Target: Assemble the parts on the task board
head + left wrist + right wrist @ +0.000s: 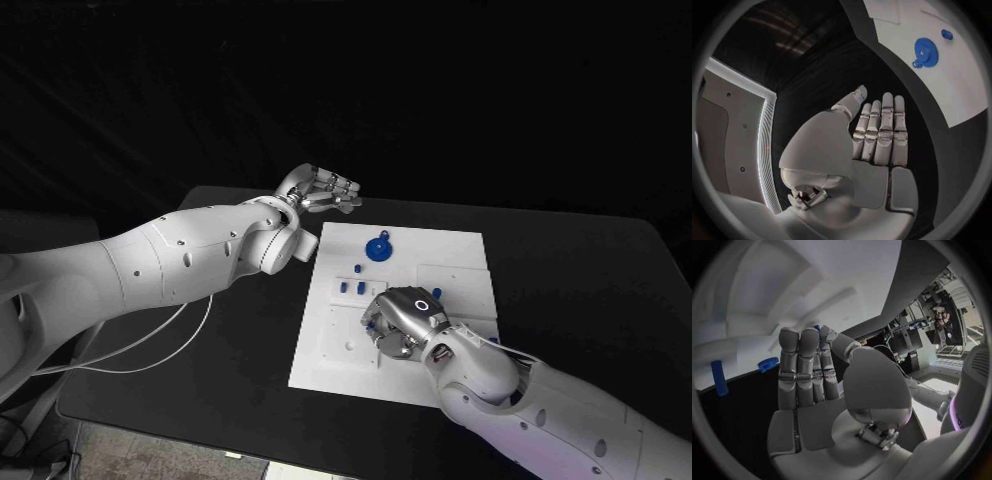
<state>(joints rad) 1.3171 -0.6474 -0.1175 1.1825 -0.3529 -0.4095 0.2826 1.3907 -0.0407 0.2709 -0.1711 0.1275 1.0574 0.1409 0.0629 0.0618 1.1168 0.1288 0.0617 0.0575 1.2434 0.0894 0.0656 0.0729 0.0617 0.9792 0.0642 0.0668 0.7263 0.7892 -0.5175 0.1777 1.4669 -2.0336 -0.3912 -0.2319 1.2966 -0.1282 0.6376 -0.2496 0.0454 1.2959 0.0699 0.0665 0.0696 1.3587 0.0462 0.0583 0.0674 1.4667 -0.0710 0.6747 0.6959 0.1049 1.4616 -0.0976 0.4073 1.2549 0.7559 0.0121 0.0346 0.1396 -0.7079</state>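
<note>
the task board (454,262) lies flat in the middle of the black table (606,270), its long axis running from the robot's side toward the far edge. a blue gear (378,248) lies flat on the board's far part, with a small blue piece touching its far rim. nearer the robot, a few short blue pegs (349,288) stand in the board along its left side, upright as far as the head view tells.

the right hand (408,318) is over the near half of the board, palm down. in the right wrist view its fingers (798,370) lie straight and side by side, and a small blue part (819,331) shows at their tips beside the thumb; whether the hand pinches it cannot be told. the same view shows a blue peg (718,378) and a toothed blue piece (768,363) at the board's edge.

the left hand (323,191) is above the bare table just beyond the board's far left corner, holding nothing, its fingers (882,132) together and extended.
</note>
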